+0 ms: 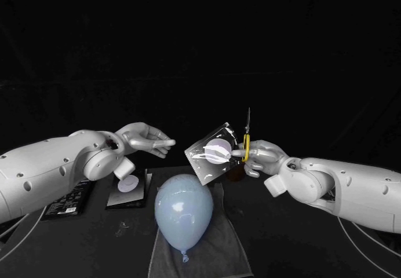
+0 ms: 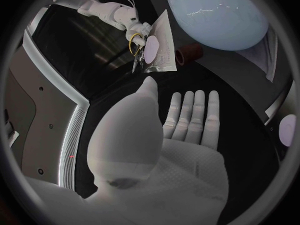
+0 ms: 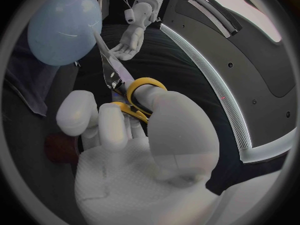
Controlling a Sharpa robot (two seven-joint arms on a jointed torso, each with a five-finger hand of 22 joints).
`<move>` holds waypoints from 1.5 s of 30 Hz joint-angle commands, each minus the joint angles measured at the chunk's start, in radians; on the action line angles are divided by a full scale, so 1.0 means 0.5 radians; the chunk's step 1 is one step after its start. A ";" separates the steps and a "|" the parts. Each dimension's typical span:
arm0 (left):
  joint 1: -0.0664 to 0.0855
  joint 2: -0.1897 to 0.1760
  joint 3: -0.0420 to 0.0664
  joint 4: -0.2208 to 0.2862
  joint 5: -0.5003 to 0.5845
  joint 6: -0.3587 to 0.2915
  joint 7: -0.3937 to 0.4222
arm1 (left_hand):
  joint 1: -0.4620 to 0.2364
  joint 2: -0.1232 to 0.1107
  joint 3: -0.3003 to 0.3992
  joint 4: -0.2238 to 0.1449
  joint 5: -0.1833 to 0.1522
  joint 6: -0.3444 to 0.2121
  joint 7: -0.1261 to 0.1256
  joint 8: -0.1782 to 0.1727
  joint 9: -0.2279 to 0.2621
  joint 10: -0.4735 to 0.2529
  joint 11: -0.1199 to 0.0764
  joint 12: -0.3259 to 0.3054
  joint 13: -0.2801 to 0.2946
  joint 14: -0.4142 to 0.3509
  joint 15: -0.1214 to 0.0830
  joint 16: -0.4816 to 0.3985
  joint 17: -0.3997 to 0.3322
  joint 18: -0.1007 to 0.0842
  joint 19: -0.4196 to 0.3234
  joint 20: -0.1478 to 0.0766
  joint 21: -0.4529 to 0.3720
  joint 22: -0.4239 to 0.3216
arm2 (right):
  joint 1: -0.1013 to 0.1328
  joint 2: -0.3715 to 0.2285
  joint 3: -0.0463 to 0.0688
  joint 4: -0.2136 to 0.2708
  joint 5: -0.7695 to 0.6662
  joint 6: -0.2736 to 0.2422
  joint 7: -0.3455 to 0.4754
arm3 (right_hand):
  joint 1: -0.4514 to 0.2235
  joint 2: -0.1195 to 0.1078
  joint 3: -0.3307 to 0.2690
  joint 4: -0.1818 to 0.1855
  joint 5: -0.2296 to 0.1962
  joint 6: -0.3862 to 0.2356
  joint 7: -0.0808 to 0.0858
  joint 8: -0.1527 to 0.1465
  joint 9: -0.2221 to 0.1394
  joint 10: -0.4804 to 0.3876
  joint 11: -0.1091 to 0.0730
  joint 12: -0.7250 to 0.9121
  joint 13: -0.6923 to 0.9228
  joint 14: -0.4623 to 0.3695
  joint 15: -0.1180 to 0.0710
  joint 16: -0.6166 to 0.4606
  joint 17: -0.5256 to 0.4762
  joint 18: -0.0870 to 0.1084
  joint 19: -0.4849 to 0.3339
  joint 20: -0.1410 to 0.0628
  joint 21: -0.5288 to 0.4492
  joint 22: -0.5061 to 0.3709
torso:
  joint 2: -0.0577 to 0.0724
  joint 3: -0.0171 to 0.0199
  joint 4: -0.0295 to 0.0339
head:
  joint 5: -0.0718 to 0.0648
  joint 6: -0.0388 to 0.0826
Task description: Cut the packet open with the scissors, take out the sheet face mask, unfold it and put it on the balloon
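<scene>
Currently the right hand (image 1: pixel 261 157) is up above the desk (image 1: pixel 284 240), fingers closed through the yellow handles of the scissors (image 1: pixel 247 126), blades pointing up. The silver packet (image 1: pixel 211 153) is in the air, tilted, just left of the scissors and touching the right hand's fingers; can't tell exactly how it's held. The left hand (image 1: pixel 147 138) is raised further left, apart from the packet, holding nothing, fingers straight and side by side, thumb out. The pale blue balloon (image 1: pixel 183 208) lies on a grey cloth (image 1: pixel 213 249) at near centre of the desk.
</scene>
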 commanded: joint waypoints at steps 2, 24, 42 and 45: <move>-0.071 0.004 -0.006 -0.022 0.400 -0.238 0.263 | 0.000 0.021 -0.067 0.002 -0.006 -0.077 -0.015 -0.037 -0.016 -0.008 0.029 -0.063 -0.042 0.019 0.020 -0.066 -0.043 -0.031 0.033 -0.004 -0.034 -0.009 | 0.004 0.001 0.025 -0.030 0.072 -0.053 0.078 | 0.006 0.024 0.020 -0.006 -0.011 0.005 -0.005 0.012 0.004 0.175 -0.113 -0.008 -0.001 0.010 -0.018 0.010 0.001 0.031 -0.003 -0.017 0.005 0.000 | -0.003 -0.0039 -0.002 | -0.017 0.025; -0.354 0.257 -0.002 -0.260 1.228 -0.243 0.662 | -0.062 0.066 -0.214 0.003 -0.005 -0.341 -0.104 -0.096 -0.074 -0.105 -0.082 -0.441 -0.052 -0.010 0.064 -0.480 -0.245 0.017 0.198 -0.002 -0.180 -0.012 | 0.037 0.271 0.109 -0.430 0.264 -0.131 0.172 | 0.006 0.033 0.036 -0.017 -0.026 0.004 -0.005 0.012 0.007 0.176 -0.113 -0.009 -0.001 0.011 -0.019 0.011 0.003 0.031 -0.002 -0.017 0.005 0.002 | 0.002 -0.0064 0.001 | 0.002 0.122; -0.339 0.433 0.034 -0.351 1.292 -0.101 0.631 | -0.118 -0.101 -0.249 0.015 -0.001 -0.584 0.230 0.046 -0.046 -0.173 0.100 -0.601 -0.049 -0.079 0.091 -0.686 -0.353 -0.022 0.096 -0.004 -0.244 -0.008 | 0.031 0.507 0.126 -0.620 0.305 -0.114 0.186 | 0.005 0.035 0.040 -0.019 -0.029 0.003 -0.004 0.011 0.007 0.175 -0.112 -0.010 -0.001 0.010 -0.018 0.010 0.001 0.031 -0.002 -0.017 0.007 0.004 | 0.002 -0.0076 -0.002 | 0.033 0.154; -0.337 0.454 0.039 -0.361 1.302 -0.077 0.631 | -0.112 -0.073 -0.232 0.013 -0.002 -0.605 0.229 0.062 -0.042 -0.167 0.101 -0.603 -0.048 -0.071 0.091 -0.693 -0.355 -0.020 0.089 -0.002 -0.253 -0.013 | 0.030 0.529 0.127 -0.627 0.305 -0.108 0.185 | 0.005 0.035 0.040 -0.019 -0.029 0.003 -0.004 0.011 0.007 0.175 -0.112 -0.010 -0.001 0.010 -0.018 0.010 0.001 0.031 -0.002 -0.017 0.007 0.004 | 0.002 -0.0066 -0.001 | 0.039 0.152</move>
